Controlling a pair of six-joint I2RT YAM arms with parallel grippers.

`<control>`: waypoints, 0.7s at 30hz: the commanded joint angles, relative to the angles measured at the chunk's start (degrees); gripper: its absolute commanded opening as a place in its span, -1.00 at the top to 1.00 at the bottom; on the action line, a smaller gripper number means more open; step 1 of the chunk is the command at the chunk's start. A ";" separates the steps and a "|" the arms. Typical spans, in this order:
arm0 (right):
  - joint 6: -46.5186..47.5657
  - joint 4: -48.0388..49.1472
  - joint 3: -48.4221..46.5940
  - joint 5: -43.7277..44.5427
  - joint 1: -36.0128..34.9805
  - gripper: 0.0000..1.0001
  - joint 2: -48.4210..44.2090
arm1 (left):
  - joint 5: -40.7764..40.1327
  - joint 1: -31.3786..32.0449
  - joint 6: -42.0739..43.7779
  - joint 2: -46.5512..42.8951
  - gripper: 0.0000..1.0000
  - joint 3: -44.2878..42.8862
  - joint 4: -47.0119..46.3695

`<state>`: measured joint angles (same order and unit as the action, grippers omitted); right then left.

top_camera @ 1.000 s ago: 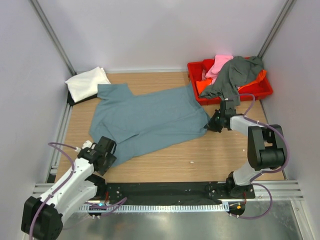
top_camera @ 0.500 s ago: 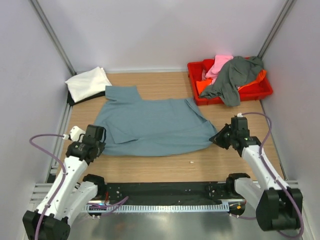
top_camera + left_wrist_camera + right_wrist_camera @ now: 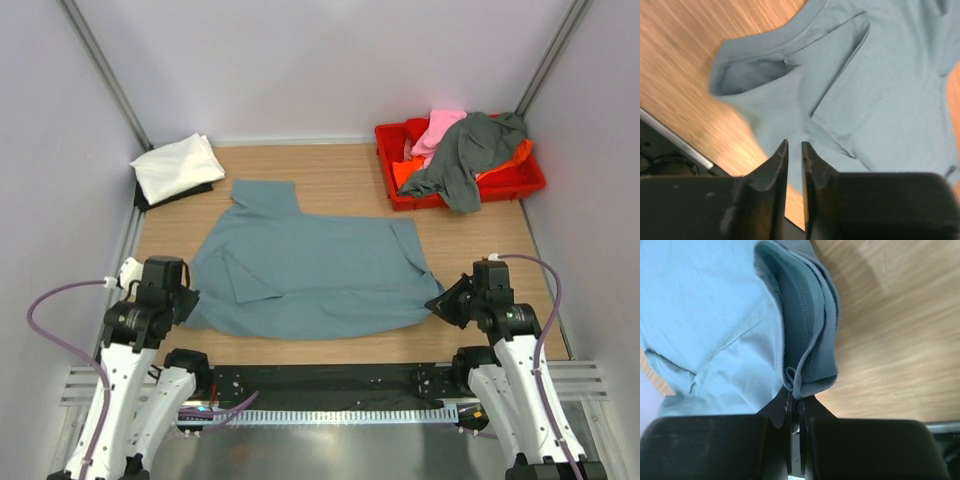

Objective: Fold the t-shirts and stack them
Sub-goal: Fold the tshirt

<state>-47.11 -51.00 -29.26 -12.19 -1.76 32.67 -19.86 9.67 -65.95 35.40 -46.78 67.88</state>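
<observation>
The large blue-grey t-shirt (image 3: 320,275) lies spread across the middle of the table. My right gripper (image 3: 441,303) is at its near right corner, shut on a bunched hem fold (image 3: 805,380). My left gripper (image 3: 186,301) hovers at the near left corner. Its jaws (image 3: 794,145) stand a narrow gap apart with nothing between them, and the cloth (image 3: 880,90) lies just beyond the tips. A folded white t-shirt (image 3: 175,167) rests at the back left. Dark grey (image 3: 470,145), pink (image 3: 440,128) and orange (image 3: 405,172) shirts are heaped in the crate.
A red plastic crate (image 3: 505,186) stands at the back right against the wall. Metal frame posts run up both back corners. The rail with the arm bases (image 3: 330,385) borders the near edge, close behind both grippers.
The right gripper has drawn back toward the near edge, dragging the blue-grey shirt flatter and closer. The left jaws closed, then parted a little; the right stays clamped.
</observation>
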 commanded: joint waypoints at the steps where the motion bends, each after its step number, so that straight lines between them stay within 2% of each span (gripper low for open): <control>1: -0.88 -6.81 -1.94 -1.52 0.09 0.87 -3.05 | 2.01 -0.44 -0.58 -4.10 0.62 -4.10 7.61; 2: -0.61 -7.26 -2.38 -1.70 0.09 0.47 -3.13 | 2.45 -0.44 0.38 -5.50 0.10 -5.23 8.32; 3: -0.44 -7.53 -2.56 -1.79 0.09 0.24 -3.31 | 3.15 -0.36 1.00 -6.30 -0.14 -5.77 8.41; 4: 0.09 -7.97 -2.91 -1.53 0.09 0.01 -3.48 | 3.94 -0.44 1.87 -6.91 -0.28 -6.73 8.33; 5: 0.35 -8.06 -4.13 -1.09 0.09 -0.34 -3.75 | 4.12 -0.44 2.75 -7.18 -0.36 -7.18 8.06; 6: 0.44 -8.32 -5.01 -0.48 0.09 -0.49 -3.84 | 4.12 -0.36 5.11 -7.88 -0.37 -7.44 7.10; 8: 1.06 -8.94 -8.60 2.51 0.09 -0.68 -4.27 | 4.39 -0.36 7.15 -7.80 -0.34 -7.09 5.17; 10: 2.28 -6.93 -10.81 4.09 0.09 -0.70 -4.45 | 6.31 -0.44 10.04 -5.88 -0.30 -6.39 0.61; 13: 5.01 -0.87 -13.89 1.30 0.09 -0.63 -1.48 | 10.97 -0.44 12.07 -1.67 -0.22 -3.15 -6.78; 14: 6.49 0.71 -15.29 -2.63 -0.08 -0.50 0.71 | 10.63 -0.36 12.08 -0.60 -0.15 -2.79 -8.53; 16: 7.73 4.50 -17.66 -4.95 -1.39 -0.39 7.74 | 9.67 -0.44 11.99 2.03 -0.01 -1.30 -9.86; 17: 8.61 5.47 -21.25 -3.21 -5.41 -0.30 9.94 | 8.01 -0.44 11.81 2.74 0.15 -0.68 -10.74; 19: 8.27 8.02 -25.74 4.15 -14.71 -0.19 16.53 | 6.42 -0.44 11.20 3.18 0.35 1.94 -11.45; 20: 7.92 8.63 -30.64 14.11 -26.86 -0.11 19.08 | 5.54 -0.44 9.98 2.84 0.59 2.92 -12.23; 21: 8.00 8.81 -33.56 17.86 -32.29 -0.07 22.93 | 4.75 -0.44 8.92 2.57 0.72 3.88 -12.42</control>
<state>-41.15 -49.01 -54.17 -6.22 -19.64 49.41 -12.45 9.61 -56.16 39.20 -45.10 59.48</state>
